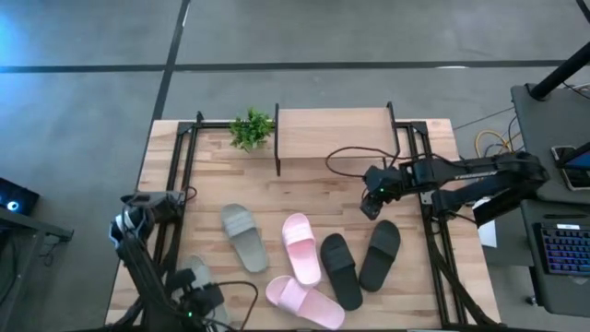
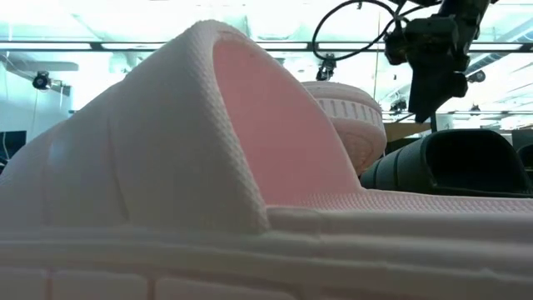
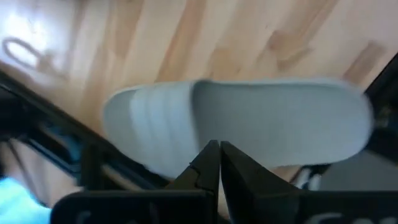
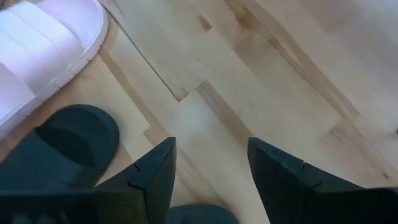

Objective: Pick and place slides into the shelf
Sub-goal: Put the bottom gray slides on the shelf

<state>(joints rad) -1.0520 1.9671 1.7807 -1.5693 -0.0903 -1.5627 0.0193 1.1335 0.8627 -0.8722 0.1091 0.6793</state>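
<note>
High view first: we see the big light wooden tabletop (image 1: 304, 184) carrying the small shelf with its pale wooden top board and thin black legs (image 1: 334, 136) at the far edge, a little green potted plant (image 1: 251, 128) just beside its left end. Nothing lies on the board. The rubber slides lie nearer the front: one grey-green slide (image 1: 244, 236) left of centre, the second grey-green slide (image 1: 195, 277) at the front left corner under the left arm, an upright pink slide (image 1: 300, 247) in the middle, another pink slide (image 1: 304, 301) lying across the front edge, and the two black slides (image 1: 340, 269) (image 1: 380, 254) side by side to the right. We find the right gripper (image 1: 371, 205) hanging above bare wood between the shelf and the farther black slide, touching neither; in its wrist view its fingers (image 4: 155, 174) stand wide apart with planks and the tip of a second black slide between them, a black slide and a pink one off to one side. The left gripper (image 3: 219, 149) hovers at the front left corner, its jaws pressed together and empty, directly over the grey-green slide there. From table height, the front pink slide (image 2: 208, 167) fills nearly the whole picture.
</note>
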